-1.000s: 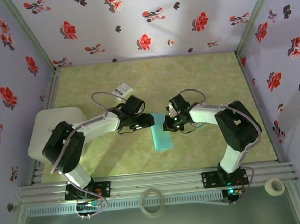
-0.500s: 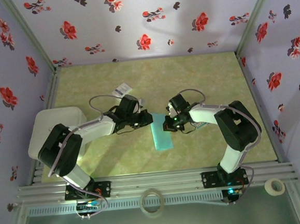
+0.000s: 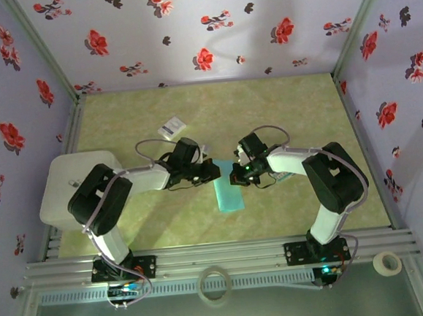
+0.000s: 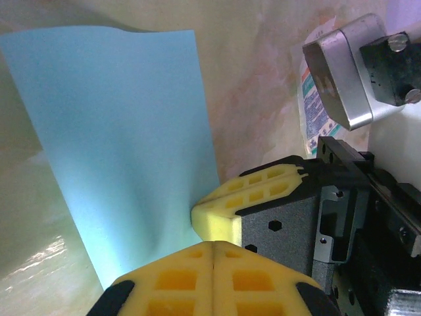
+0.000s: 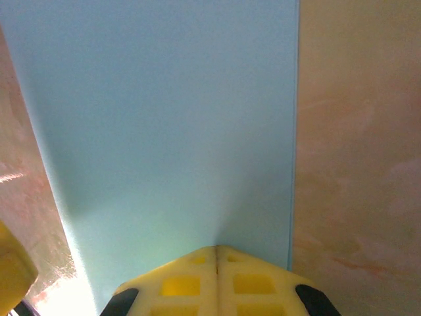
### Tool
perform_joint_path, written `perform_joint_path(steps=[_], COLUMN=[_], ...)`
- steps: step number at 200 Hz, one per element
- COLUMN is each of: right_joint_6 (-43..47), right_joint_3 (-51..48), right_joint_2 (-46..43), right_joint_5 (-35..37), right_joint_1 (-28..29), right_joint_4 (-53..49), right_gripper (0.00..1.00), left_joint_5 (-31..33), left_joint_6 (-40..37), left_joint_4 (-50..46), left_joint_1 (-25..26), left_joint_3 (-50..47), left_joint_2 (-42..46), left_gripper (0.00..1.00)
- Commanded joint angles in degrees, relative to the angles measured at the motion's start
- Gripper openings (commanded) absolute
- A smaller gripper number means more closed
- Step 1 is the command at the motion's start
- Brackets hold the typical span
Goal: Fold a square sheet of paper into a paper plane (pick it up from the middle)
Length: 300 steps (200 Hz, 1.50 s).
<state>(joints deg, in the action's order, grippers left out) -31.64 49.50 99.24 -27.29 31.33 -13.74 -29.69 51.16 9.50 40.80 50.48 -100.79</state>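
Left tool (image 3: 213,170) has slid right to the sheet (image 3: 229,195) since a second ago and closed up from a clear gap. Its elbow has swung in too. Right tool (image 3: 233,177) and the sheet haven't budged.

Both tools now have their fingers pressed flat together, tips down on the sheet's far half. Left tool is at the left long edge, right tool just inside the right one, almost tip to tip. Neither wrist view lets us tell whether any paper is caught between the fingers or the tips just bear on it.

Why so, as we read it: right tool pins the sheet so it can't skate on the desk (image 3: 288,108). Left tool comes in opposite to catch or press the edge for the next fold.

Sheet lies on the desk midway between the arms, long axis near-to-far. It shows as a narrow strip, not a square, so we judge at least one fold is in. No dart shape yet.

Count:
- two tools
- one sheet
- two cards: white card (image 3: 171,127) behind the left arm, well apart from the sheet; printed card (image 4: 309,125) just beside right tool
- one white tray (image 3: 60,192) at the desk's left edge
- two tape rolls (image 3: 200,287) off the desk, by the near rail
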Motion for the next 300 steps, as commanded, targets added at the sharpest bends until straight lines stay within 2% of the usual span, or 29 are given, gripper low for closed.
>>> perform_joint_path(steps=[1,91,155,228,300], right_joint_6=[0.45,0.48,0.38,0.17,0.01], right_joint_3=[-1.22,-1.16,-1.24,-1.14,-1.33], right_joint_2=[2.36,2.65,2.47,2.77,2.32], right_joint_5=[4.85,4.84,5.05,4.88,4.98], right_joint_1=[-0.66,-0.66,-0.66,-0.66,-0.68], right_joint_4=[-5.93,-6.11,-6.22,-6.06,-6.11], right_gripper=[0.00,0.00,0.00,0.00,0.00], left_joint_5=[-1.75,2.60,1.60,-0.26,6.67], left_joint_6=[0.70,-2.09,-2.99,-3.54,-6.36], left_joint_4=[1.88,-0.65,-4.75,-3.28,-14.18], left_joint_1=[-0.45,-0.61,-0.98,-2.89,-3.88], left_joint_3=[-1.31,-4.89,1.64,3.83,5.74], left_joint_2=[-1.94,-5.64,-2.24,-7.84,-9.10], left_gripper=[0.01,0.00,0.03,0.07,0.06])
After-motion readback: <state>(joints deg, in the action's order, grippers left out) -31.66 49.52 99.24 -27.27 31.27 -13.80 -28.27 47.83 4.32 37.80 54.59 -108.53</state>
